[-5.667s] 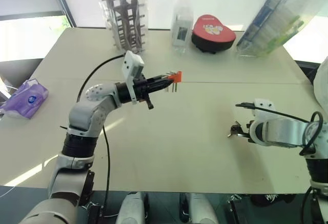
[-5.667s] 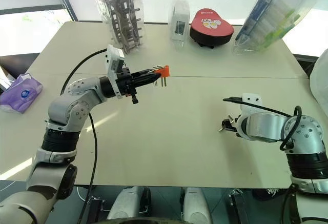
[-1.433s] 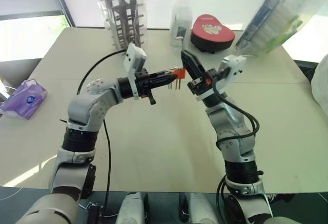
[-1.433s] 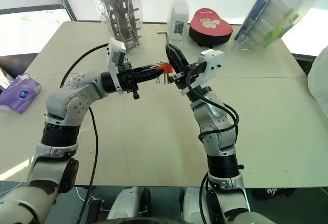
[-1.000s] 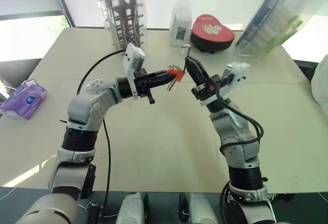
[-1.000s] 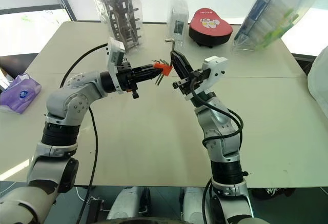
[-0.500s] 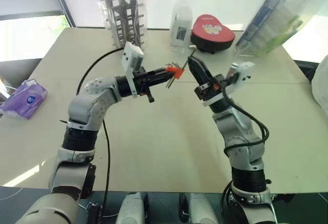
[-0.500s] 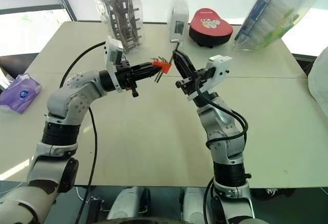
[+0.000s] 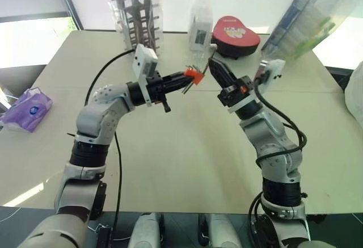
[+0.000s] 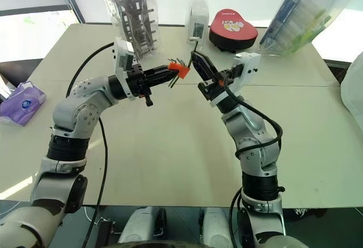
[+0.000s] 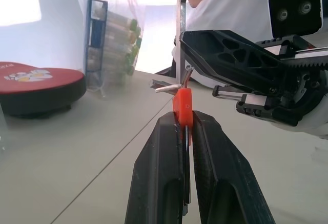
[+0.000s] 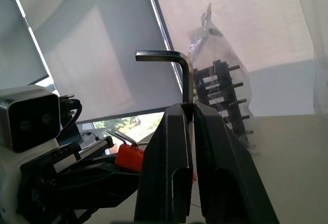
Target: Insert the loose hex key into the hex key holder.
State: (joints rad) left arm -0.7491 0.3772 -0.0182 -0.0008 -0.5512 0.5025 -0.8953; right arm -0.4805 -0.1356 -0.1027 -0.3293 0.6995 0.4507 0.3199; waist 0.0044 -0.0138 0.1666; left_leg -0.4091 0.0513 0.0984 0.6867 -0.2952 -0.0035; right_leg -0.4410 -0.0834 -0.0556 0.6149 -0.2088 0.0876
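Both arms are raised above the table (image 9: 170, 163). The left gripper (image 11: 185, 131) is closed on the orange holder (image 11: 183, 106), and the right gripper (image 12: 187, 112) pinches the loose hex key (image 12: 177, 62) with its bent end upward. The key's lower end is right at the holder. The key is thin and may slip or turn between the fingers, so it could miss the holder's slot or push the holder out of the grip.

Strong window backlight, blown-out glare beyond table (image 9: 170, 163) (wrist backgrounds soft).

right gripper (image 12: 188, 112) fingers clamp loose hex key (image 12: 180, 66) upright | hex key holder (image 12: 128, 157) below, at the key's lower end
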